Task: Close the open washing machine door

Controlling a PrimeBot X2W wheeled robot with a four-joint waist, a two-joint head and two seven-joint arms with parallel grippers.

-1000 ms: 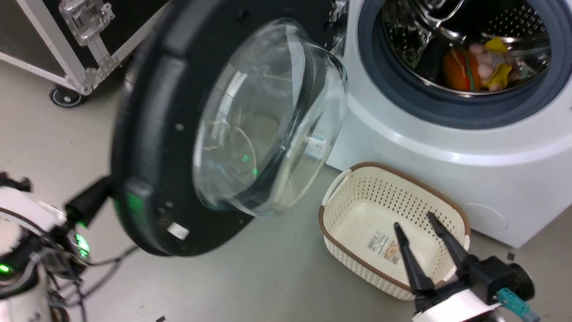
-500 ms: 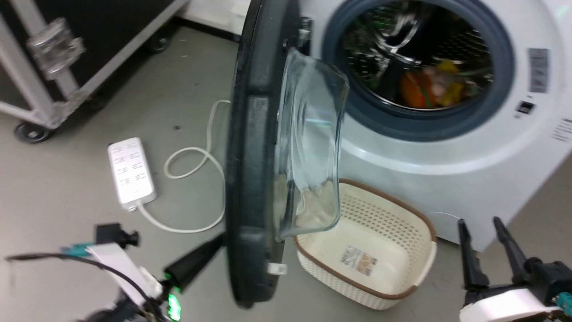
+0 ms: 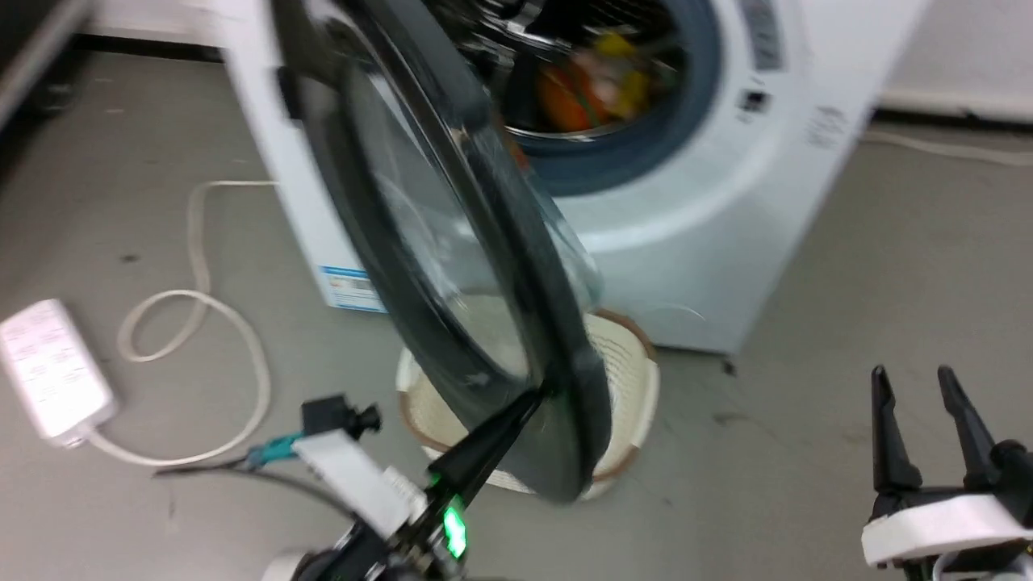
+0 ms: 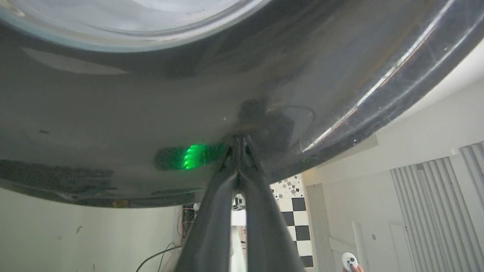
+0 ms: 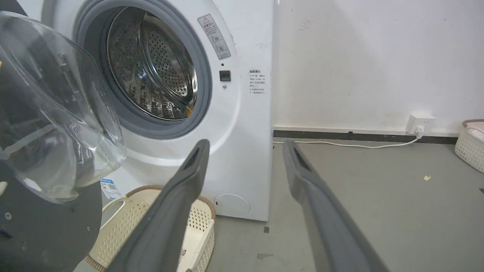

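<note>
L gripper [image 3: 529, 401] at 6 o'clock in head view: fingers pressed together, nothing between them, tips touching outer face of the washing machine door [image 3: 452, 242] near its lower rim. R gripper [image 3: 912, 373] at 4 o'clock: fingers spread, empty, well apart from door. Door partly open, running from 11 down to 6, glass bowl facing the washing machine [image 3: 686, 218]; drum opening at 12 w/ orange & yellow items inside. Cream basket [image 3: 633, 379] on floor behind door's lower edge. Power strip [image 3: 48, 371] at 9.
</note>
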